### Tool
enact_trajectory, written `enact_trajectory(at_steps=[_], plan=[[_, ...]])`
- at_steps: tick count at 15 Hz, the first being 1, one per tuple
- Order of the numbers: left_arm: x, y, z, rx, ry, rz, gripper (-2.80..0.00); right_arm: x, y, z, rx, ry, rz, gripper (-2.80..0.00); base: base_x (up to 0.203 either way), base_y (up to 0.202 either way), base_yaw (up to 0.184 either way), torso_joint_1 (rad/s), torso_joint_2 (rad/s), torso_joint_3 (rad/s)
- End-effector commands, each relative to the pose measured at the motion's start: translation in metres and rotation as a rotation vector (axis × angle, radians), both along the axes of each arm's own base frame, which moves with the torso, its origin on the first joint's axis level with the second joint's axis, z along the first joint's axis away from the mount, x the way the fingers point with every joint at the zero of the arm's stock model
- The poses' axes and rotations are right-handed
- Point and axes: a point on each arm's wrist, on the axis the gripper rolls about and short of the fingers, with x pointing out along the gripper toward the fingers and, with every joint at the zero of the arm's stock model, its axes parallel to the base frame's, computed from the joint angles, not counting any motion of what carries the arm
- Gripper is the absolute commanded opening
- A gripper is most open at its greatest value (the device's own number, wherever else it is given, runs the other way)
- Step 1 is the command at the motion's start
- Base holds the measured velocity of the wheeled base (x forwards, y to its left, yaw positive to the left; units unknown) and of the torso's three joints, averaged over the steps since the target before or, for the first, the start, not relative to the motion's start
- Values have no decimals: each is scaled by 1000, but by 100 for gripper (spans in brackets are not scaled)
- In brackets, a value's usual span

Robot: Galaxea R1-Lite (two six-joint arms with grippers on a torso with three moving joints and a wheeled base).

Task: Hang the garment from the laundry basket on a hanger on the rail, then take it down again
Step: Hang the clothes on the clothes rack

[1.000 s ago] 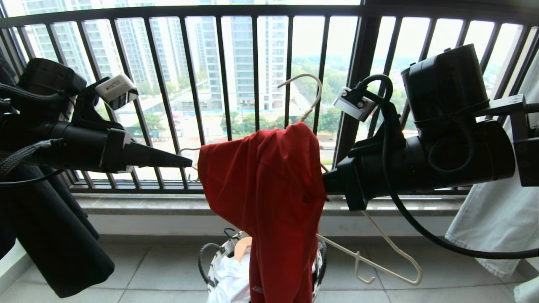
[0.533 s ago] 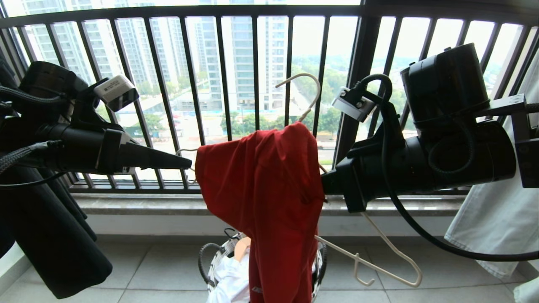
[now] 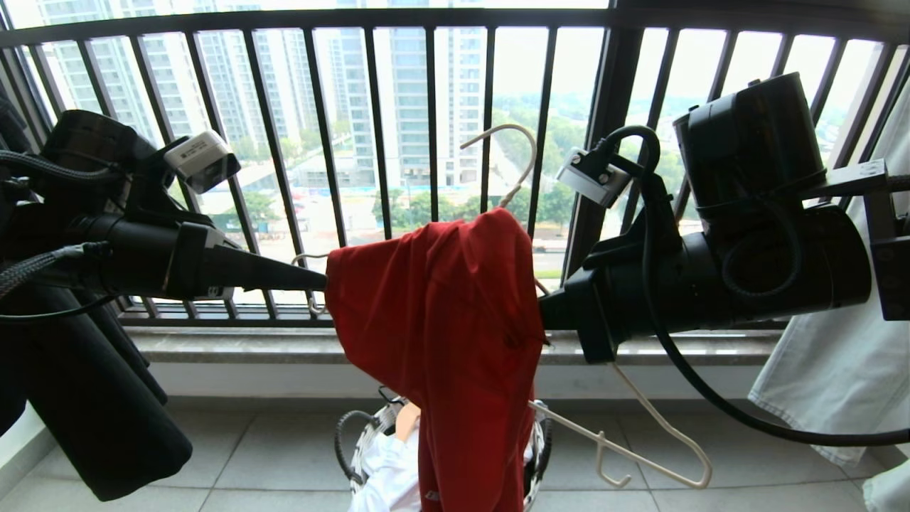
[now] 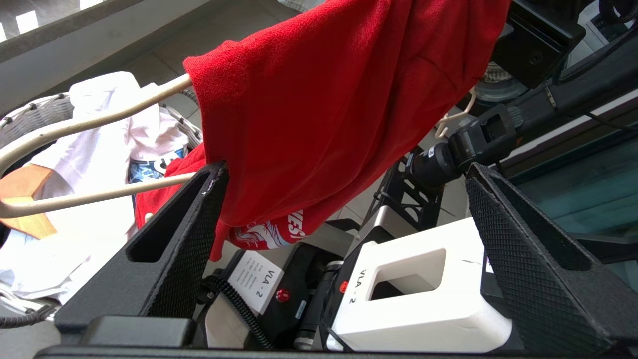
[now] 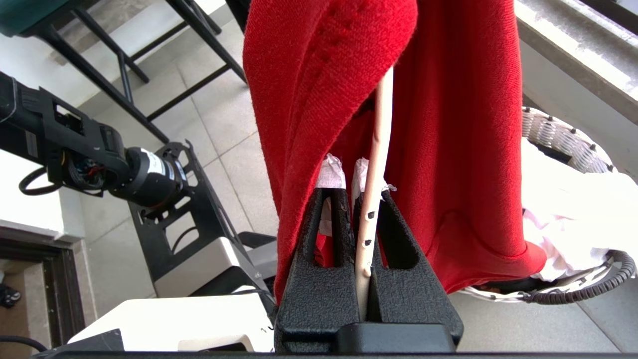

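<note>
Right gripper (image 5: 368,199) clamped on thin off-white wire hanger (image 5: 375,164), wire pinched between the black fingers, red fabric bunched just beside the pads. In head view, same gripper (image 3: 544,316) at right edge of red short-sleeved T-shirt (image 3: 441,320), which drapes over hanger (image 3: 508,160); hook sticks up above the cloth in front of black railing of vertical bars (image 3: 434,128). Lower part of the wire frame juts out below right, over the tiled floor (image 3: 249,455).

Left gripper (image 4: 344,209) spread wide, holding nothing; one finger (image 4: 194,219) touching red shirt's hem (image 4: 319,109), hanger loop (image 4: 75,154) just beside it. In head view, fingertip (image 3: 313,279) at shirt's left edge.

Shirt tail hangs down in front of small round white-weave basket with black handles (image 3: 355,441), white cloth (image 3: 387,473) inside. Dark garment (image 3: 85,398) hanging far left, pale garment (image 3: 839,370) far right.
</note>
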Motion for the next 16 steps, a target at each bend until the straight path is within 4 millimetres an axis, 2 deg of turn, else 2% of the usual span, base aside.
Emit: enact_trajectory(at_steps=[1, 5, 9, 16], plan=[[0, -5, -3, -3, 15, -22, 0, -1, 1, 0, 1, 3, 7, -280, 0, 0, 0, 0, 0, 0], [-3, -3, 3, -3, -34, -12, 0, -1, 1, 0, 1, 1, 7, -280, 0, 0, 0, 0, 0, 0], [-18, -1, 12, 31, -75, 29, 0, -1, 0, 1, 4, -2, 2, -280, 0, 0, 0, 0, 0, 0], [-12, -1, 9, 78, -89, 75, 0, -2, -1, 2, 6, -6, 5, -280, 0, 0, 0, 0, 0, 0]])
